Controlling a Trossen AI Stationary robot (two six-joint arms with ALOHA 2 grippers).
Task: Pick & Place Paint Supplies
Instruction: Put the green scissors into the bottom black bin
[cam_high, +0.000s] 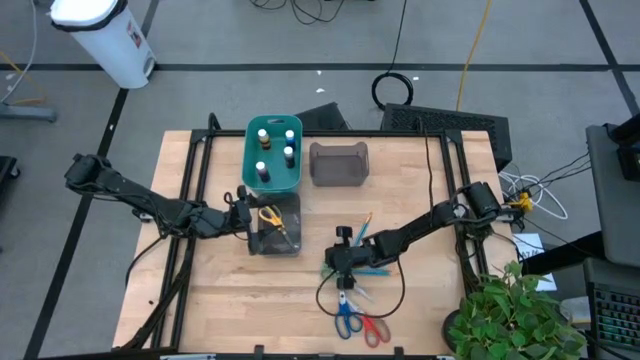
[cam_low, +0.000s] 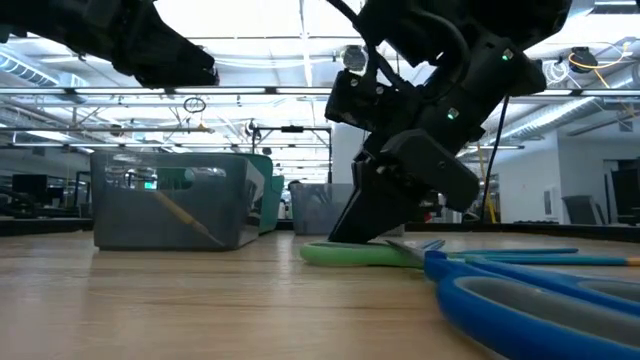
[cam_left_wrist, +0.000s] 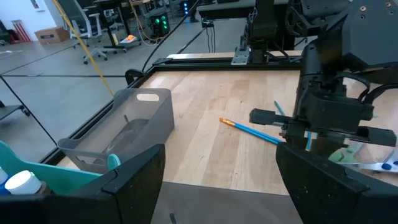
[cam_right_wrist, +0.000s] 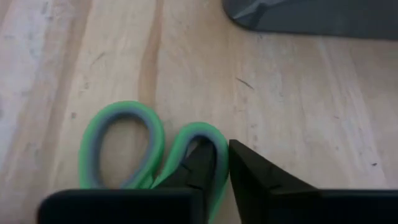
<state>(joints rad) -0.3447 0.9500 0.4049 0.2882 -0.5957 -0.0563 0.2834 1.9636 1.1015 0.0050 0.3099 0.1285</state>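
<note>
Green-handled scissors (cam_right_wrist: 124, 143) lie flat on the wooden table (cam_high: 220, 300), near its middle. My right gripper (cam_right_wrist: 222, 165) slants down onto them and is shut on one handle loop. My left gripper (cam_high: 242, 213) hovers open with nothing between its fingers, at the left rim of a clear bin (cam_high: 273, 225) that holds yellow-handled scissors (cam_high: 270, 216). White-capped paint bottles (cam_high: 264, 140) stand in the teal bin (cam_high: 252, 170). A blue brush with an orange end (cam_left_wrist: 252, 130) lies on the table by the right gripper. My right gripper pinches the rim of the smaller green handle loop (cam_right_wrist: 219, 144) between its two fingers. One finger (cam_right_wrist: 200, 158) stands inside the loop and the other (cam_right_wrist: 252, 171) outside it. The fingers slant down from the table's right. The scissors lie flat on the table (cam_low: 350, 255).
Blue-handled scissors (cam_high: 346, 318) and red-handled scissors (cam_high: 375, 330) lie near the front edge, just in front of the right gripper. A grey bin (cam_high: 339, 163) stands behind, beside the teal bin. A potted plant (cam_high: 515, 315) is at the table's front right corner.
</note>
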